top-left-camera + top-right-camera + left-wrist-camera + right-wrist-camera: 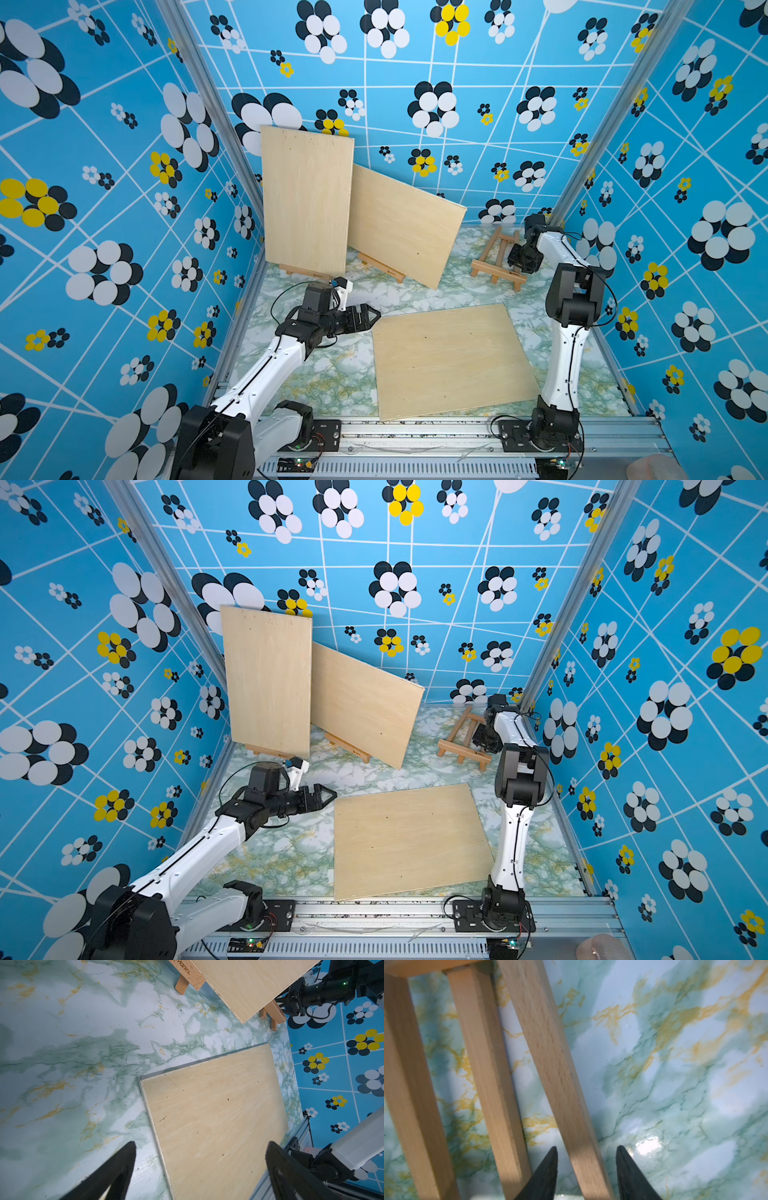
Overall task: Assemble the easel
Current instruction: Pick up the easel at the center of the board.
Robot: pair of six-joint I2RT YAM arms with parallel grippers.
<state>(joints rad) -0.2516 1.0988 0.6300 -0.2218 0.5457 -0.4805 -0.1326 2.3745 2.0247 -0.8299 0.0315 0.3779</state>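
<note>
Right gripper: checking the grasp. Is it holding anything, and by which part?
Nothing yet: the right gripper straddles one easel leg, with gaps showing on both sides.

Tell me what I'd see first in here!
Bright blue walls with black, white and yellow flower dots surround everything. Two pale plywood boards rest against small wooden easels at the back left, and a third board lies flat on the marbled green table. At the back right, the right gripper straddles a leg of a bare wooden easel.
</note>
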